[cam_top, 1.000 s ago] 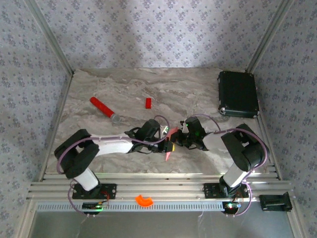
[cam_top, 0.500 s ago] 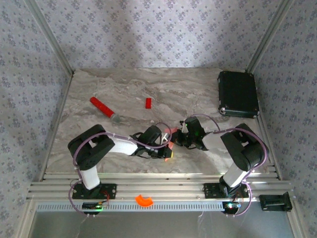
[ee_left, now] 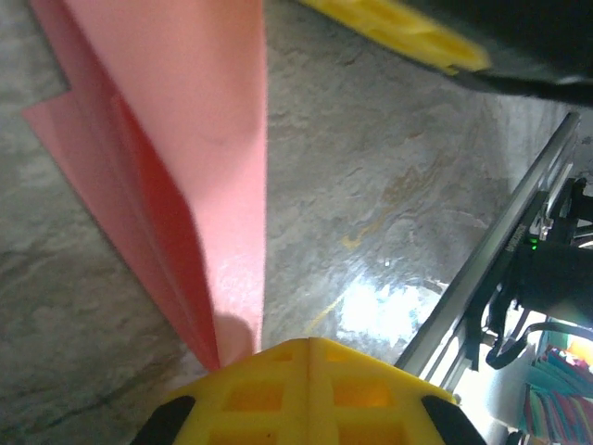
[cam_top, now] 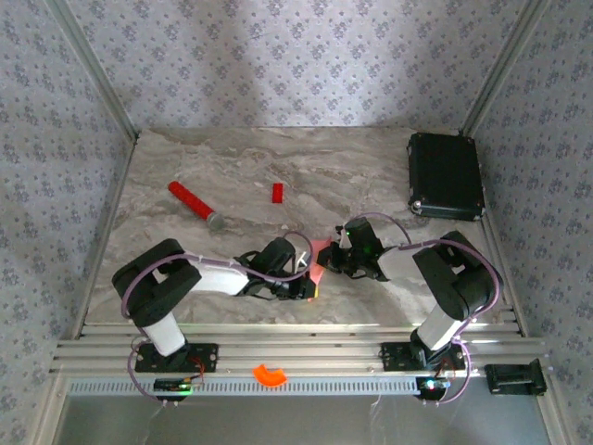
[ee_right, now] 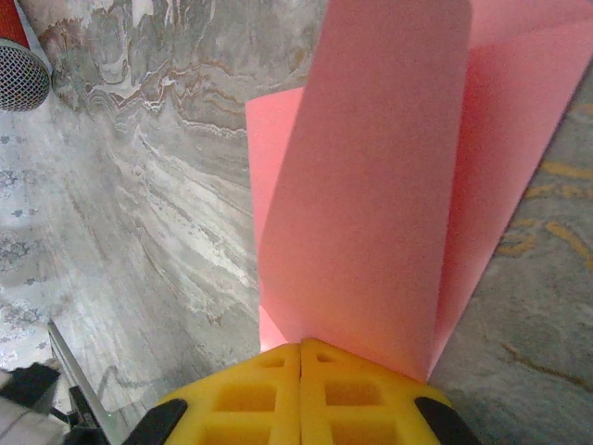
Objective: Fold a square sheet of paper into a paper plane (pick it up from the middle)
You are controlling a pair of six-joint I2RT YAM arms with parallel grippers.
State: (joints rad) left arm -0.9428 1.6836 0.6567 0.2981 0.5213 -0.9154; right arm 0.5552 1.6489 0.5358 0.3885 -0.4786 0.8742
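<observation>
The salmon-pink square sheet of paper (cam_top: 319,252), folded into a slim pointed paper plane shape, hangs between my two grippers just above the marble table, near its front middle. My left gripper (cam_top: 312,281) is shut, and the paper's narrow creased point (ee_left: 185,139) runs in at its yellow fingertips (ee_left: 259,389). Facing it, my right gripper (cam_top: 335,257) is shut on the wider end of the paper (ee_right: 371,185), which fans out from its closed tips. In the left wrist view, a yellow finger of the right gripper (ee_left: 398,32) shows at the top.
A red stick with a grey tip (cam_top: 193,204) and a small red block (cam_top: 277,192) lie farther back on the left. A black case (cam_top: 446,176) sits at the back right. The aluminium rail (cam_top: 296,357) at the front edge carries an orange piece (cam_top: 271,375).
The left arm has lowered its gripper and moved it a little toward the front edge, with the paper still hanging between the grippers. The right arm has stayed put.
</observation>
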